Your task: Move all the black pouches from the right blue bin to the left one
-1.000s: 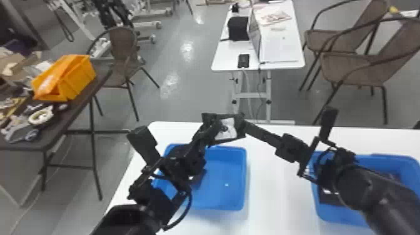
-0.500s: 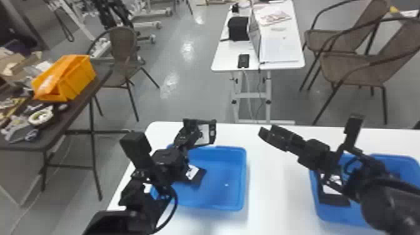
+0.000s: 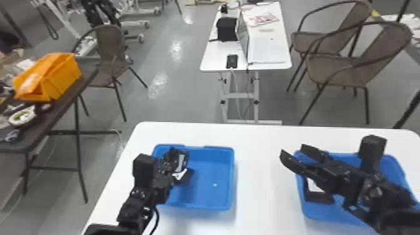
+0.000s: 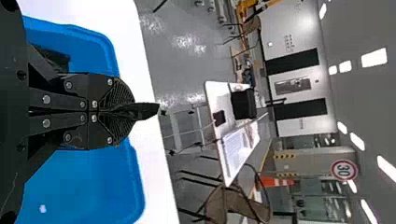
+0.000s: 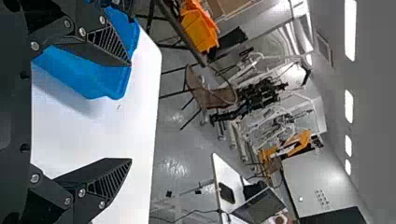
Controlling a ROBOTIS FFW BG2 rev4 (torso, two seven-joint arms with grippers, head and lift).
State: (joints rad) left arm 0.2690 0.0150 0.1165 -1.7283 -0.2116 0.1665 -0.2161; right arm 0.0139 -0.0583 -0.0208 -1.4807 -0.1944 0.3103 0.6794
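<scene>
Clamping a black pouch [image 3: 181,162], the left gripper [image 3: 180,155] hangs at ten o'clock in the left bin [image 3: 215,197], another pouch [image 3: 188,177] inside. Fingers apart, the right gripper [image 3: 292,152] is at ten o'clock on the right bin [image 3: 323,216], a third pouch [image 3: 319,197] at nine.

From my remote seat, I log a small white table [image 3: 214,61] beyond the desk [image 3: 262,143], a laptop [image 3: 243,39] and a flat black device [image 3: 232,61] on it. Two brown chairs [image 3: 379,47] stand to its right. Far left, an orange bin [image 3: 64,78] sits on a dark table [image 3: 54,117]. My left wrist view catches a round red-rimmed sign [image 4: 344,170] near a traffic cone [image 4: 275,181].
</scene>
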